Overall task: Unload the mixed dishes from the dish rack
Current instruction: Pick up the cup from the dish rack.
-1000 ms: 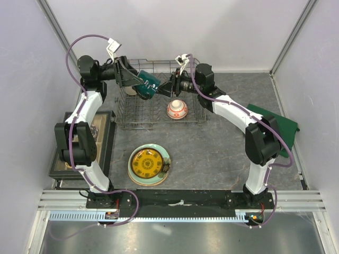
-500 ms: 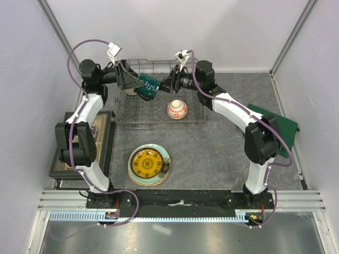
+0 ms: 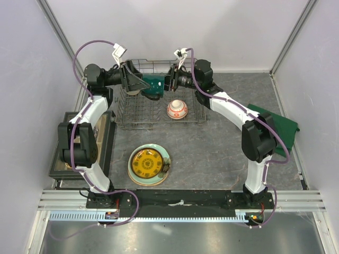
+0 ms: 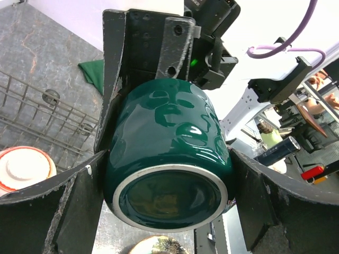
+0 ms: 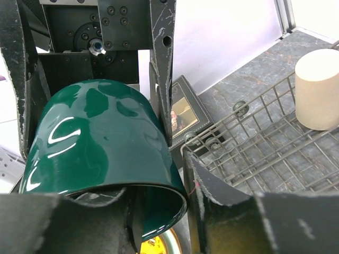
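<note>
The grey worktop (image 3: 222, 153) is occupied at 12 o'clock by one dish rack (image 3: 139, 119). Two arms are stretched over it, the left arm (image 3: 90, 114) from 9 o'clock and the right arm (image 3: 233, 111) from 3 o'clock. One dark-framed tray (image 3: 109, 141) is seen at 8 o'clock of the rack and one green cloth (image 3: 286, 124) at 4 o'clock; what lies in the tray cannot be made out.

Two plates are counted, stacked on the worktop at 6 o'clock of the rack: one pale-green plate (image 3: 166, 156) with one small yellow plate (image 3: 146, 163) laid on it. Inside the rack, one red-and-white bowl (image 3: 177, 109) is set mouth-down toward 4 o'clock, and one beige cup (image 5: 318, 87) is stood on the wires.

One dark green mug (image 4: 167, 127) is held in the air above the rack's far half. Its long axis is laid from 9 to 3 o'clock, base toward the left and mouth toward the right. It is clasped across its body by the left claw (image 3: 144, 84), whose jaws are spread wide to take it. The right claw (image 3: 167, 83) is set at the mouth end with its jaws narrower, so the mug lies at 9 o'clock of it. A grip is still being made there. A handover is judged to be in hand, with the right arm placed to carry the mug off.
</note>
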Robot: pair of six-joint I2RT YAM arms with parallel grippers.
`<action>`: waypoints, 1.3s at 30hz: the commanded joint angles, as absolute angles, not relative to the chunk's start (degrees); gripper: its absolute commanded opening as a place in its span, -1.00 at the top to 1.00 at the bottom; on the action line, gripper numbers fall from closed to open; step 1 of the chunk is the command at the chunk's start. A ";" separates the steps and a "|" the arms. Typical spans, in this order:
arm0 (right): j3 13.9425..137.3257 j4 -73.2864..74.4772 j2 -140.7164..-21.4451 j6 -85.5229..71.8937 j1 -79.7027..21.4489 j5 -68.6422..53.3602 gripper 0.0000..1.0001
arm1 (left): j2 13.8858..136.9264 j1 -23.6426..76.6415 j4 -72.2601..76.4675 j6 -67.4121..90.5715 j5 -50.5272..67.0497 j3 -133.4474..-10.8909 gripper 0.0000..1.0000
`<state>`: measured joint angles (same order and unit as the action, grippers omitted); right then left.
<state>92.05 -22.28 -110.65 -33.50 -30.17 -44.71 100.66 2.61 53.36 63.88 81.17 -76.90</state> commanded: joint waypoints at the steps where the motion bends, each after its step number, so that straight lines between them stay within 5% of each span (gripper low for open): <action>1: 95.27 -27.69 -110.92 -36.12 -31.38 -47.55 0.30 | 98.70 3.08 58.27 67.15 79.45 -77.87 0.97; 11: 94.31 -28.48 -110.39 -37.00 -31.38 -48.60 1.00 | 99.49 3.08 57.57 66.89 80.24 -77.43 0.94; 33: 92.55 -24.87 -108.11 -33.31 -31.20 -48.43 1.00 | 97.38 1.41 39.38 51.77 79.10 -79.80 -0.31; 39: 91.67 -25.14 -107.75 -33.22 -31.29 -48.60 1.00 | 98.09 0.97 38.23 52.21 78.40 -82.26 -0.51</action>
